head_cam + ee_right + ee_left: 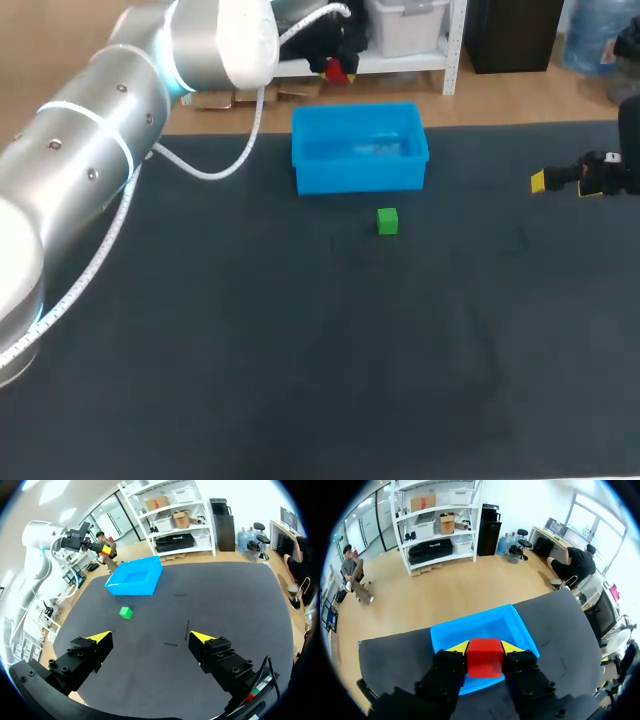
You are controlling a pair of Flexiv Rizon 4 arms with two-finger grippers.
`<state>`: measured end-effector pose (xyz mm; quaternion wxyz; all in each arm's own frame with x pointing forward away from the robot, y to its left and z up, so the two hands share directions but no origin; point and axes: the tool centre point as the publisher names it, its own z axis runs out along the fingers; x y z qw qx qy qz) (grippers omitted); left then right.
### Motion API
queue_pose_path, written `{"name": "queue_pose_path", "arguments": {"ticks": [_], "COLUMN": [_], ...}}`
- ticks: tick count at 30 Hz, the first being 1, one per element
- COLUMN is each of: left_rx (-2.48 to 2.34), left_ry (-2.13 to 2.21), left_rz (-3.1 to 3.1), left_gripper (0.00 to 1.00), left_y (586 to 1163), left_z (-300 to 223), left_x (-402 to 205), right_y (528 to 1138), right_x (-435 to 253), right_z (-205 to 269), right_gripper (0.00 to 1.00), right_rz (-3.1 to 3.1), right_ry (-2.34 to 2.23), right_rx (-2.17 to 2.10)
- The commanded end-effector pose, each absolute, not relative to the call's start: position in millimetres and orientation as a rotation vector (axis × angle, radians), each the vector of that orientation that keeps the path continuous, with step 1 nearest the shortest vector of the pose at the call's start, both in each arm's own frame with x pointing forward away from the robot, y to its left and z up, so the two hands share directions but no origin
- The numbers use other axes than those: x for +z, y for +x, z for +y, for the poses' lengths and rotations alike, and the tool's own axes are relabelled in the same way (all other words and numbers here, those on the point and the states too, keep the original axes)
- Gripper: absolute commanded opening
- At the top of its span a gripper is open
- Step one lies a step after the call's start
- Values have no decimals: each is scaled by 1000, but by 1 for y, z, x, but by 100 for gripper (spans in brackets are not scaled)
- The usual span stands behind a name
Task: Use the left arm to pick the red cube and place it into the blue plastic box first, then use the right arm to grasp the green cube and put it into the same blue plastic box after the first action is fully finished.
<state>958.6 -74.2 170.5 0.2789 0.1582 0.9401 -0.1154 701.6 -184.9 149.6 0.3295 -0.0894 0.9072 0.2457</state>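
A cube point(387, 221) lies just before the box point(360, 176).

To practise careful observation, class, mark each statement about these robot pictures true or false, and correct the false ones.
1. The left gripper has its fingers shut on the red cube. True.
2. The red cube lies inside the blue box. False: it is held in the air between the left gripper's fingers, with the box ahead of them.
3. The green cube sits on the table, outside the blue box. True.
4. The right gripper holds the green cube. False: its fingers are open and empty, and the green cube lies on the table ahead of it.
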Motion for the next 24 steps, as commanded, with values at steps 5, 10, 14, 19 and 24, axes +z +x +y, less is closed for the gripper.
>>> {"name": "queue_pose_path", "arguments": {"ticks": [5,10,14,19,24], "left_rx": [-324,-337,-354,-383,-391], "left_ry": [439,418,406,390,381], "left_rz": [2590,2589,2590,2601,2620], "left_gripper": [0,0,0,0,0], "left_y": [987,995,998,1001,1002], "left_z": [-82,-82,-84,-86,-89], "left_x": [167,159,153,143,130], "right_y": [701,701,701,701,701], "right_x": [150,150,150,150,150], "right_z": [-185,-185,-185,-185,-185], "right_gripper": [100,100,100,100,100], "right_rz": [2374,2374,2374,2374,2374], "right_ry": [-234,-234,-234,-234,-234], "right_rx": [641,641,641,641,641]}}
